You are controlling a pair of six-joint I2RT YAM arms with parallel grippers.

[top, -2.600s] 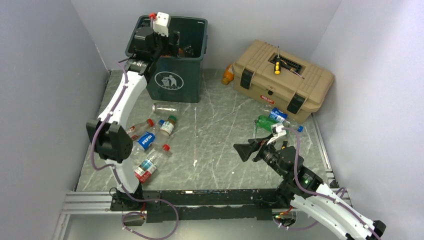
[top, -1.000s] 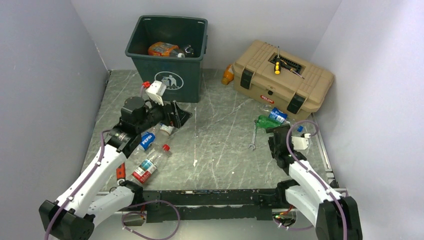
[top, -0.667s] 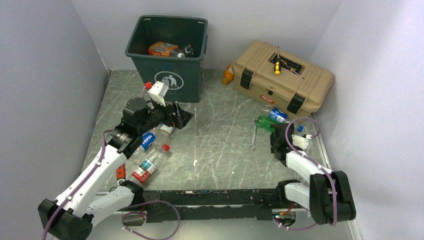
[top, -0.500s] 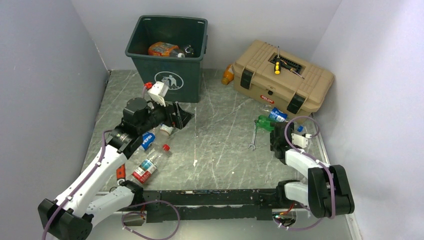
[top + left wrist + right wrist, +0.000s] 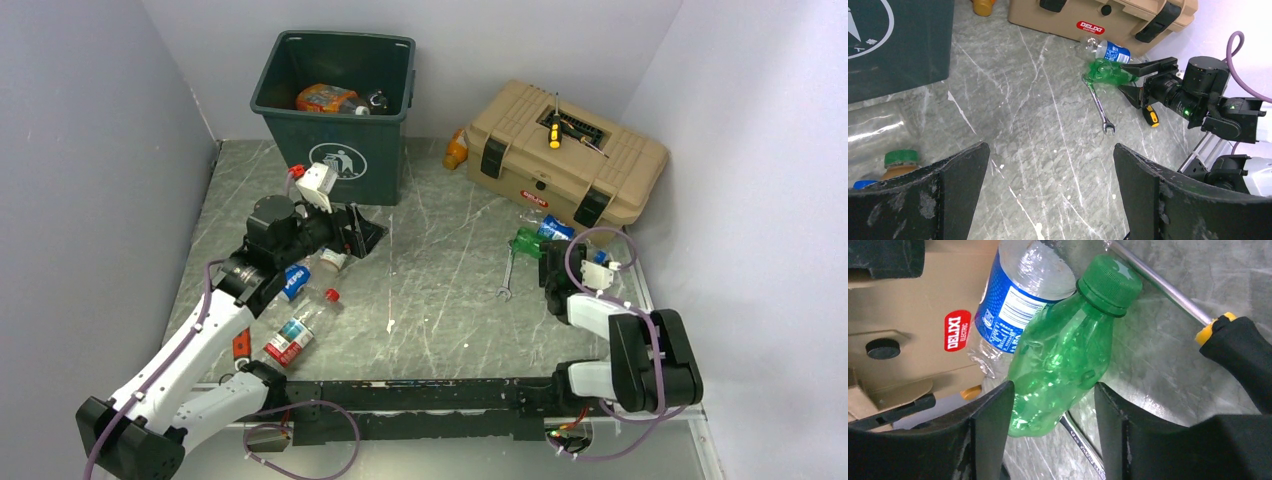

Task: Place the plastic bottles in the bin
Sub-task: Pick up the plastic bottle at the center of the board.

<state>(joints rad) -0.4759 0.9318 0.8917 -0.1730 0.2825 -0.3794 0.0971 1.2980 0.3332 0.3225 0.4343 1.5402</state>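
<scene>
The right gripper (image 5: 1052, 390) has its jaws about half drawn in around a crumpled green plastic bottle with a green cap (image 5: 1063, 350). One finger lies against each side of the bottle's body, but it is not gripped yet. The bottle lies on the right of the table, just in front of the tan plastic toolbox (image 5: 908, 320). It touches a clear bottle with a blue label (image 5: 1013, 295) and is well apart from the tall dark green bin (image 5: 380, 165) at the far left. The left gripper (image 5: 1050, 149) hangs spread wide over bare tabletop with nothing in it.

A few seconds ago the right jaws stood much wider and that gripper was higher. The left arm has since moved down and sideways.

From overhead, the right fingers can be seen at the green bottle. The green bottle's base is in view.
</scene>
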